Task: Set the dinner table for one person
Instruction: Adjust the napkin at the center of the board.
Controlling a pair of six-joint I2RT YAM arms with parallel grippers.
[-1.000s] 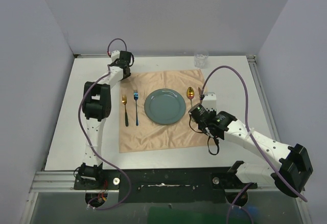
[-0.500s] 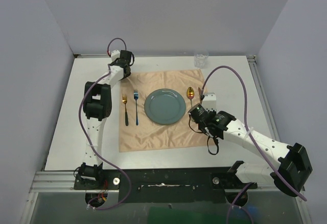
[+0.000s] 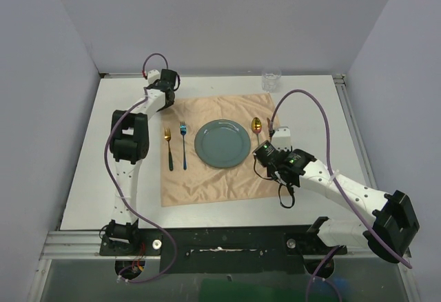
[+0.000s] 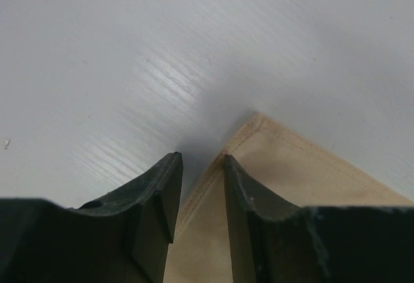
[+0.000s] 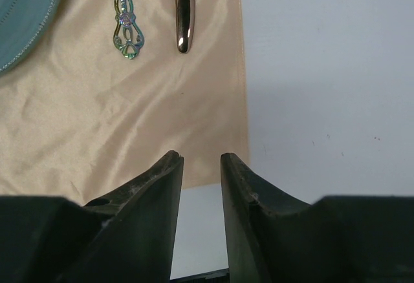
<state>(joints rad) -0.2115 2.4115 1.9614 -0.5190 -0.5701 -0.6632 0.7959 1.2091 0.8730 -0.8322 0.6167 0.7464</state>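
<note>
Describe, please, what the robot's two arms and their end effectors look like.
Both the left arm and right arm have slim white links joined by bulky black joint housings. A purple cable loops loosely along each. The right wrist shows small green lights. The left end effector and right end effector each have two dark, curved fingers tapering to blunt tips.

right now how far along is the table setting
Done: peach-orange square cloth spread, round teal plate at its centre, gold fork and blue fork left of it, gold spoon right. In hand: nothing; left gripper and right gripper hang open at cloth edges. Left, probably: the clear glass stands off the cloth at the white table's far edge.
</note>
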